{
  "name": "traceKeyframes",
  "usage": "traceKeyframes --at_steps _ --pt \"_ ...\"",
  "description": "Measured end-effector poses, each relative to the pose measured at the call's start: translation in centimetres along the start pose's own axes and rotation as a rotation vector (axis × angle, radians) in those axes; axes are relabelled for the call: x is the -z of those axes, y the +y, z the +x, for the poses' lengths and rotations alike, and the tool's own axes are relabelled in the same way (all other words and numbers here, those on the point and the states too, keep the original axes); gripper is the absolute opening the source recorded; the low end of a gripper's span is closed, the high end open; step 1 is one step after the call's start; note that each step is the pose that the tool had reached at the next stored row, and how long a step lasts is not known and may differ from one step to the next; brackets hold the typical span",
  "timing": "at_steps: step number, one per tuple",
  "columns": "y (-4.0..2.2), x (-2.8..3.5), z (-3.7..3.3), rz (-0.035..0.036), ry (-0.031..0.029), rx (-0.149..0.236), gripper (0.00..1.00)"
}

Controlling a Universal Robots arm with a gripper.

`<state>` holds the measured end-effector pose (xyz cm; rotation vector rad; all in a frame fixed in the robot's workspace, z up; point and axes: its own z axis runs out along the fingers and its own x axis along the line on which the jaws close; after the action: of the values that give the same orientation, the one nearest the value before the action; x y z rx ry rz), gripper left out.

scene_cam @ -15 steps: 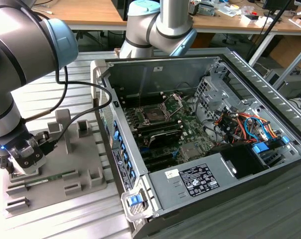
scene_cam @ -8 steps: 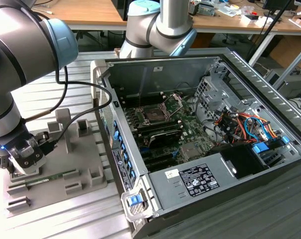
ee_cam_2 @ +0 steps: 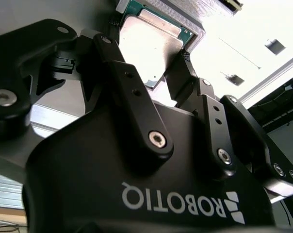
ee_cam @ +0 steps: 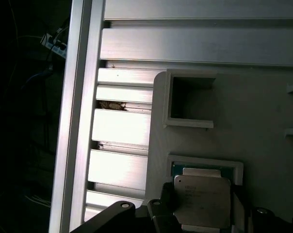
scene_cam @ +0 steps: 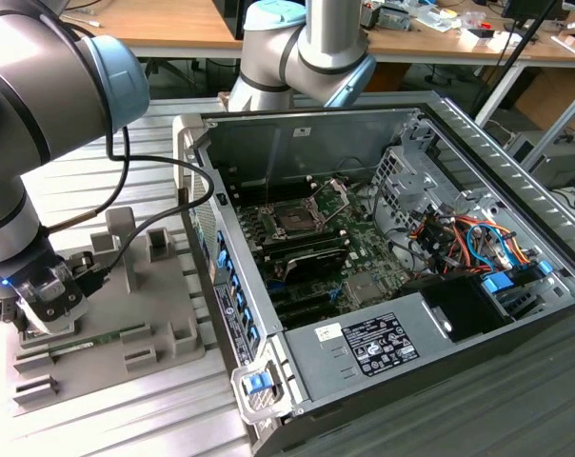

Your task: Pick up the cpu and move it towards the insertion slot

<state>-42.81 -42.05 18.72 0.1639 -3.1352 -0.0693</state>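
The cpu (ee_cam_2: 149, 43), a flat square chip with a pale silvery top, lies in a shallow square nest of the grey fixture (scene_cam: 126, 305) at the exterior view's left. My gripper (scene_cam: 42, 307) hangs low over that spot. In the second wrist view its black fingers (ee_cam_2: 115, 63) press against two opposite edges of the chip. The first wrist view shows the cpu (ee_cam: 203, 201) over its raised frame with dark finger parts on both sides. The insertion slot (scene_cam: 294, 220), a dark square socket with its metal plate (scene_cam: 336, 195) hinged up, sits on the motherboard inside the open computer case.
The open computer case (scene_cam: 383, 352) fills the exterior view's middle and right, with its wall between fixture and socket. A long green memory stick (scene_cam: 92, 338) lies on the fixture near my gripper. Raised grey blocks (scene_cam: 159, 243) stand on the fixture. Cables (scene_cam: 468, 238) bunch inside the case.
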Motion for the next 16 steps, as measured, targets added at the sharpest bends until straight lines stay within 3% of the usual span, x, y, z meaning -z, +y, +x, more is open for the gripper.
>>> traceKeyframes --at_steps 7,16 --pt "0.0 0.0 0.0 -0.0004 -0.0002 0.0 0.55" --pt "0.02 0.47 0.0 -0.0044 -0.0004 0.0 0.55"
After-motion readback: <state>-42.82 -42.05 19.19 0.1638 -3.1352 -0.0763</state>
